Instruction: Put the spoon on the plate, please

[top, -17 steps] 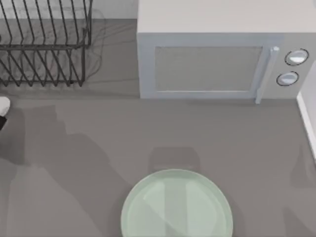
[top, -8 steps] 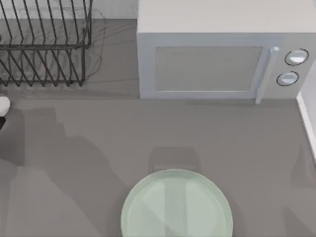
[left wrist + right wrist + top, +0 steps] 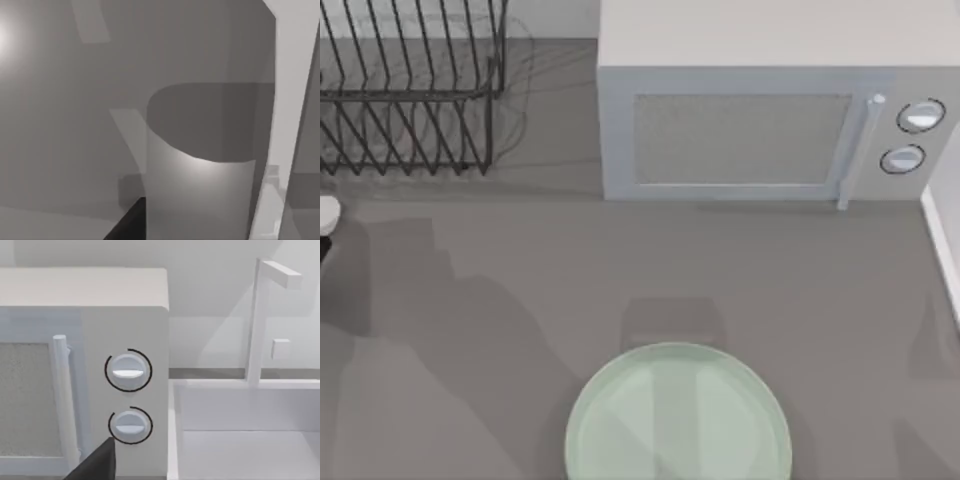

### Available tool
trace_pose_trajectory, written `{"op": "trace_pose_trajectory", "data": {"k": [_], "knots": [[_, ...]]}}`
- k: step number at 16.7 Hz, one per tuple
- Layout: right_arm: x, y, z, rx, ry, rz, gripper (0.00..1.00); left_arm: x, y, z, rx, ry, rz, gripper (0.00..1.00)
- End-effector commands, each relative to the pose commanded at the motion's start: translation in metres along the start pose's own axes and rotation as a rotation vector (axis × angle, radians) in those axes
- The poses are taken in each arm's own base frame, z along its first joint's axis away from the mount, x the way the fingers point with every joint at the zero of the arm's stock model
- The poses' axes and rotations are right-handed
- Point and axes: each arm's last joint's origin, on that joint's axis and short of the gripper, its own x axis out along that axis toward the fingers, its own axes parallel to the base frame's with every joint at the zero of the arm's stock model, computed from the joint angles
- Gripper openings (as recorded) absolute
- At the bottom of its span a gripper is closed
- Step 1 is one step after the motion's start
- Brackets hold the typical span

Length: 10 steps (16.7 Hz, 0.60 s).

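The plate (image 3: pixel 678 415), round and pale mint green, lies flat at the table's front middle, its near edge cut off by the top view. The spoon is out of view. At the top view's left edge a small white and dark part of my left arm (image 3: pixel 325 222) shows. A dark piece of my left gripper (image 3: pixel 127 224) faces a grey upright cylinder (image 3: pixel 200 190). In the right wrist view one dark fingertip (image 3: pixel 97 466) of my right gripper points toward the microwave's knobs (image 3: pixel 128 371).
A grey microwave (image 3: pixel 740 130) with its door shut stands at the back right. A black wire dish rack (image 3: pixel 405 85) fills the back left. A white sink (image 3: pixel 247 430) with a tap (image 3: pixel 260 320) lies right of the microwave.
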Motion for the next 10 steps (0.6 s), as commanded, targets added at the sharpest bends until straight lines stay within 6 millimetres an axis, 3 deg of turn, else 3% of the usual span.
{"op": "trace_pose_trajectory", "data": {"k": [2, 3, 10], "knots": [[0.0, 0.0, 0.0, 0.0, 0.0, 0.0, 1.0, 0.0, 0.0, 0.0, 0.0, 0.0, 0.0, 0.02], [0.0, 0.0, 0.0, 0.0, 0.0, 0.0, 1.0, 0.0, 0.0, 0.0, 0.0, 0.0, 0.0, 0.0], [0.0, 0.0, 0.0, 0.0, 0.0, 0.0, 1.0, 0.0, 0.0, 0.0, 0.0, 0.0, 0.0, 0.0]]}}
